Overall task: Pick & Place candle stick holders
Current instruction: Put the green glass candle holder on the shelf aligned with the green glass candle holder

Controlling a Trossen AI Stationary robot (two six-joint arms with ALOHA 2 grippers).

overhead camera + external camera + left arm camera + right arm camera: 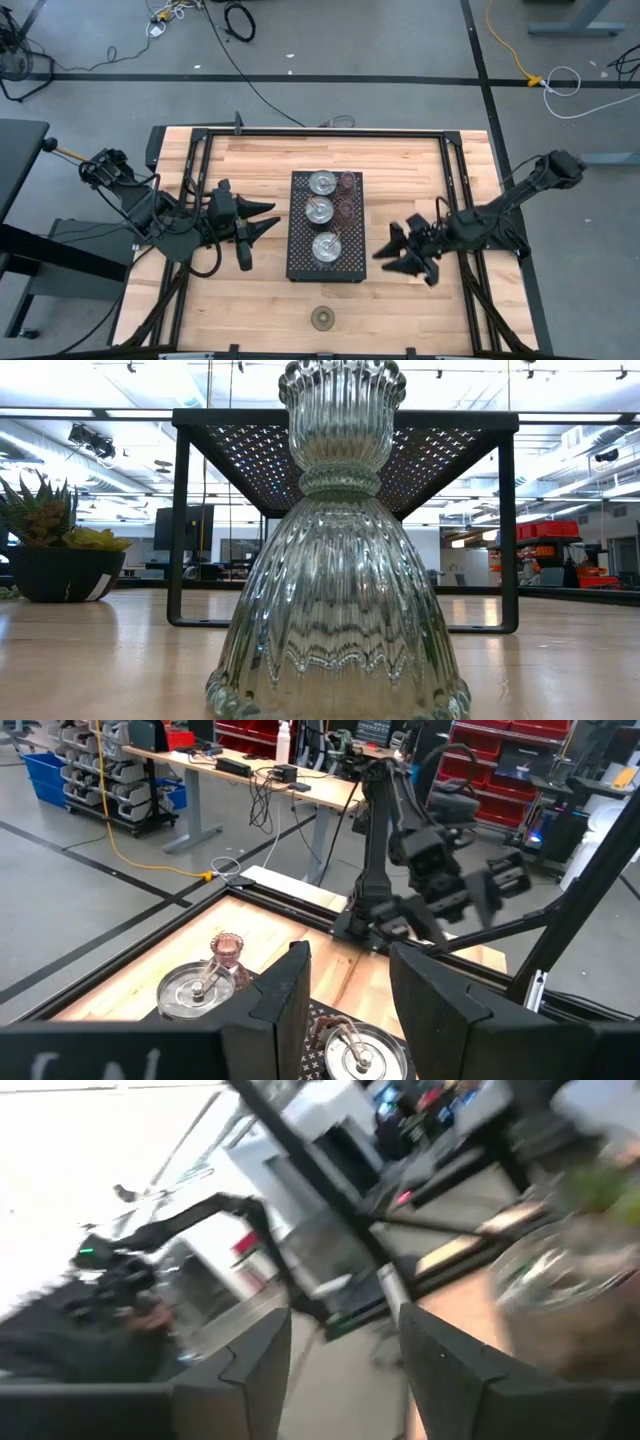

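Three silver cups (322,183) (319,210) (326,247) stand in a row on the black perforated tray (300,262). Two pinkish holders (348,182) (346,210) stand beside them on the tray. An olive-green ribbed glass holder (322,318) stands upright on the table near its front edge and fills the low view (340,560). My left gripper (265,220) is open and empty, left of the tray. My right gripper (392,256) is open and empty, right of the tray. The left wrist view shows two cups (195,990) (355,1050) and a pink holder (228,952).
The tray stands on thin legs (178,520) above the table. A small green plant in a dark pot (55,555) shows at the left in the low view. Bare wood lies around the olive holder at the table's front.
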